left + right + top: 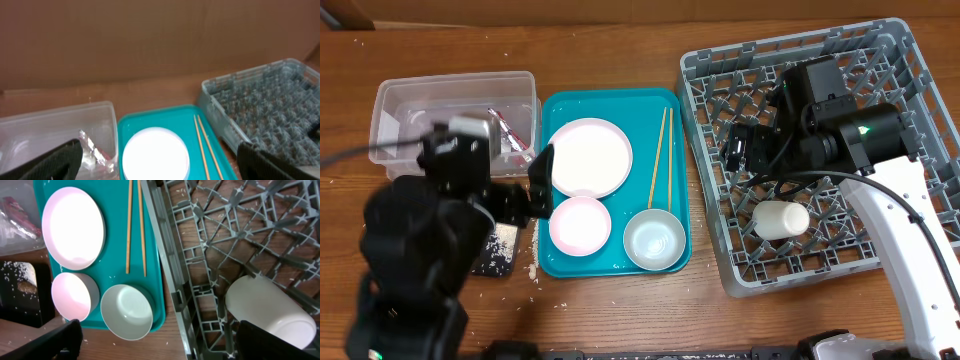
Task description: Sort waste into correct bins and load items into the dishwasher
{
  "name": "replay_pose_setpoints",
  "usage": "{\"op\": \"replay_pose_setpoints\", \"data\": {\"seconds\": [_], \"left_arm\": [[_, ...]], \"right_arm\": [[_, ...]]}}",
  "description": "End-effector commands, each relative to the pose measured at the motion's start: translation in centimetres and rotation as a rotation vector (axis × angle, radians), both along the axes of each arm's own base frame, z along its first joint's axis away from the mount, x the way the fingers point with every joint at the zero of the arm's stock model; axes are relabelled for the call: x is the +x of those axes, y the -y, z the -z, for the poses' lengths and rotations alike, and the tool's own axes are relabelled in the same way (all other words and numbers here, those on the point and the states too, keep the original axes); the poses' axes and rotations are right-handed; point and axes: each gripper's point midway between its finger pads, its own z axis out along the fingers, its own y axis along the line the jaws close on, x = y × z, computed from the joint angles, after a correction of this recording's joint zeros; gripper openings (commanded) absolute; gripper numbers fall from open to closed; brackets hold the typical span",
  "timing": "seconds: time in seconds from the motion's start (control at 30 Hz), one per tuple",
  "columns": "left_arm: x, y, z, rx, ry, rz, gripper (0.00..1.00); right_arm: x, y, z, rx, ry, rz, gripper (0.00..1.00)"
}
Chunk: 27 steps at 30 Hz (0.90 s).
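Left gripper (533, 188) was seen spread wide, nothing held, poised over the left edge of the teal tray (620, 103). Right gripper (746, 150) was likewise noted agape and empty, above the grey rack (910, 120), where the white cup (780, 219) lay on its side.

On the tray were recorded the plate (588, 157), a pinkish bowl (579, 224), a pale bowl (654, 240) and the chopsticks (660, 155).

The plate was judged stiff, glossy, probably slippery and breakable. A hold across the rim was advised, since it lay flat. The chopsticks were judged light and apt to roll, and a pinch at mid-length was advised, both together.

Red wrapper (510, 135) was noted in the clear tub (395, 97).
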Motion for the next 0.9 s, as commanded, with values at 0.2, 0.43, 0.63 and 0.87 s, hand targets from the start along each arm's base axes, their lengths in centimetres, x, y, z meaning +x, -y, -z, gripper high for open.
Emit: {"op": "replay_pose_setpoints", "data": {"seconds": [0.2,0.43,0.63,0.87], "left_arm": [[-4.1,0.6,10.5,-0.008,0.218,0.096,1.00],[-4.9,1.1,15.4,-0.022,0.295,0.128,1.00],[-4.1,2.1,21.2,-0.037,0.196,0.188,1.00],[-3.9,2.1,22.2,-0.035,0.182,0.189,1.00]], "right_arm": [[0.2,0.0,-0.2,-0.007,0.013,-0.001,1.00],[0.2,0.0,-0.2,-0.007,0.013,-0.001,1.00],[0.2,0.0,-0.2,-0.007,0.013,-0.001,1.00],[0.2,0.0,-0.2,-0.007,0.013,-0.001,1.00]]}}
